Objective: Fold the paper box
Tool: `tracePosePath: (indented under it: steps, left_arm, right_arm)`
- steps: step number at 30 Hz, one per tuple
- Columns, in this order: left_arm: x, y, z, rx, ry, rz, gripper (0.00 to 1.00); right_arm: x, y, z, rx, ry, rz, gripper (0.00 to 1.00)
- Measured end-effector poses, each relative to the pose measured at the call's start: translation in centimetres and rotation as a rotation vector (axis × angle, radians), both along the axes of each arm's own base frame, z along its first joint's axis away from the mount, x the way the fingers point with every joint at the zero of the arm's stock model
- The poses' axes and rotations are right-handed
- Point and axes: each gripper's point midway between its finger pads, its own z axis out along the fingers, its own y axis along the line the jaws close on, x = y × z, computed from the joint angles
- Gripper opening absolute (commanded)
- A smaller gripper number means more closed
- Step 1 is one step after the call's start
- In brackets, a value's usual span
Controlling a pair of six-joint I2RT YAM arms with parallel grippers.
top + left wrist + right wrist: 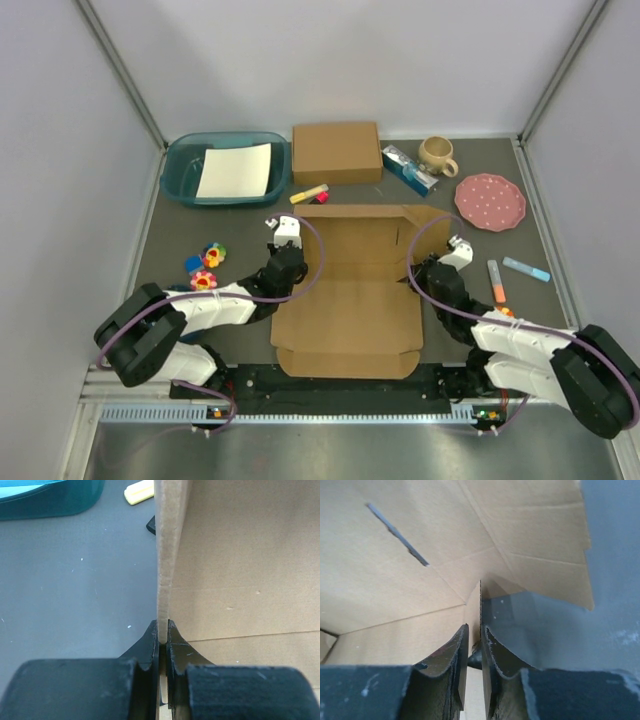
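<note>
Mid-table, the paper box (350, 310) is having its side walls raised. The left gripper (162, 630) is pinching the left wall, while the right gripper (475, 630) is straddling the right wall, grip unclear. The next move probably needs a firm right pinch.

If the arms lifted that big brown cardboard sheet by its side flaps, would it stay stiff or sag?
Probably light: the paper box is one thin sheet. Its flap stands upright pinched in the left end effector, so panels seem fairly stiff. It would likely hinge along the creases seen by the right end effector rather than stay flat.
</note>
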Motion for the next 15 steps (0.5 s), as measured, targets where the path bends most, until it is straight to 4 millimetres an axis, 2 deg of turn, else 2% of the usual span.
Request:
tracePosePath:
  steps: [5,10,15]
  left_arm:
    - [0.0,0.0,0.0,0.0,0.0,-0.001,0.0]
    - [-0.1,-0.1,0.0,0.001,0.0,-0.003,0.0]
    - [-0.1,-0.2,0.0,0.001,0.0,-0.005,0.0]
  right_arm:
    - [0.3,1.1,1.9,0.036,-0.06,0.055,0.16]
    - [0.3,2.9,2.0,0.025,-0.052,0.141,0.2]
    - [0.3,5.7,2.1,-0.005,-0.037,0.238,0.25]
